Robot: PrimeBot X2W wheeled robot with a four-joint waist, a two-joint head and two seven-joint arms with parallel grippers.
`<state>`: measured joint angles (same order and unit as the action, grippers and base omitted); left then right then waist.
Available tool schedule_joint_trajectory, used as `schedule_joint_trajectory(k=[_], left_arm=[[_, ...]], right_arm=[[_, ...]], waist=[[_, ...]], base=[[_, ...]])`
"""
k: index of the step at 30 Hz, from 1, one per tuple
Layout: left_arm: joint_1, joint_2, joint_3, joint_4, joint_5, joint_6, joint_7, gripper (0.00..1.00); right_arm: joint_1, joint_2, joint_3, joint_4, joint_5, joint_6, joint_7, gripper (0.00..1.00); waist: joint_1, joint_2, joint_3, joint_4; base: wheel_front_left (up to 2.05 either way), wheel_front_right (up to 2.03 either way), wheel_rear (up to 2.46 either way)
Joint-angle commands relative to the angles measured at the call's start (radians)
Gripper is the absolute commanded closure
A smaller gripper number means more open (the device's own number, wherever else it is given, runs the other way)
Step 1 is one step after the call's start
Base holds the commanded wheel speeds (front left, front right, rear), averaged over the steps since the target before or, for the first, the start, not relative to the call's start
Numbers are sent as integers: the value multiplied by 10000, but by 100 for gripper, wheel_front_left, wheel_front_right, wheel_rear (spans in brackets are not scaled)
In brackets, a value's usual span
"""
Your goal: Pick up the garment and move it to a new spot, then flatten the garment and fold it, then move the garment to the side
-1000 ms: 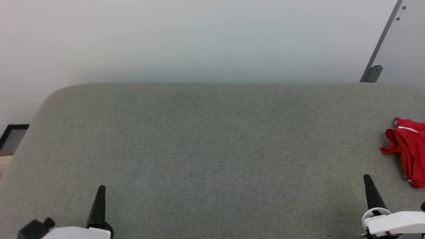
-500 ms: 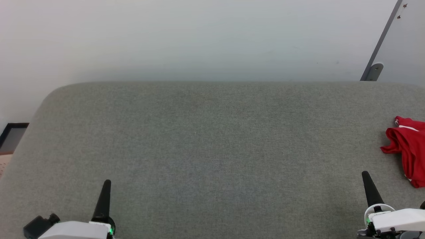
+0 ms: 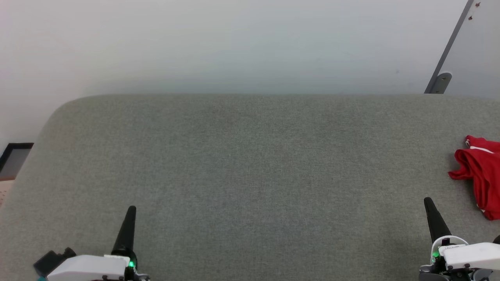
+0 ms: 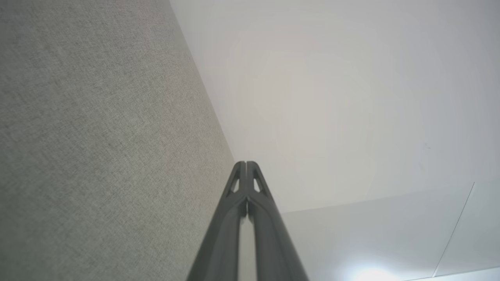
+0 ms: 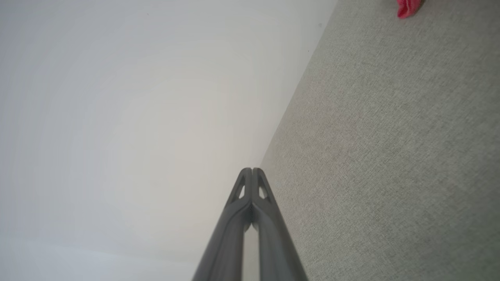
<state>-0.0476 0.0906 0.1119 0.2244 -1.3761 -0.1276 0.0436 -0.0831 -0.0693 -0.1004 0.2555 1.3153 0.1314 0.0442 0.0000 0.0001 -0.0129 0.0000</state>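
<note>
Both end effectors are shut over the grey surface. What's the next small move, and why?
Probably open the right end effector and reach it toward the crumpled red garment at the right of the grey surface: it is the nearer one, shut and empty, well apart from the cloth.

A grey fabric surface [image 3: 250,164] meets a pale wall [image 3: 234,39], with a slanted grey strut [image 3: 448,47] far right.

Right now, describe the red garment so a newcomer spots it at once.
Start at the wide grey fabric surface. At its right edge, beyond the right gripper, lies a crumpled red garment with white trim. Its red stands out against the grey.
</note>
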Motion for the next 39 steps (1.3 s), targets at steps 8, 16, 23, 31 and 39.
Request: schedule_joint_trajectory(k=[8, 16, 23, 31, 39], left_arm=[[-300, -106, 40, 31, -694, -43, 208, 100], [-402, -204, 41, 89, -1209, -47, 370, 100], [-512, -287, 40, 142, -1665, -49, 514, 100], [-596, -366, 39, 187, -2053, -52, 638, 100], [-675, -424, 39, 224, -2376, -55, 738, 100]], right_arm=[[-183, 57, -70, -91, 914, -10, 205, 100], [-224, 103, -95, -101, 1565, -11, 365, 100], [-255, 145, -119, -111, 2096, -12, 504, 100], [-295, 181, -136, -122, 2594, -13, 635, 100], [-281, 214, -152, -125, 2993, -14, 735, 100]], waist=[[0, -1, 37, 0], [0, -1, 71, 0], [0, -1, 102, 0], [0, -1, 132, 0], [0, -1, 160, 0]], base=[[0, 0, 0], [0, 0, 0], [0, 0, 0], [0, 0, 0], [0, 0, 0]])
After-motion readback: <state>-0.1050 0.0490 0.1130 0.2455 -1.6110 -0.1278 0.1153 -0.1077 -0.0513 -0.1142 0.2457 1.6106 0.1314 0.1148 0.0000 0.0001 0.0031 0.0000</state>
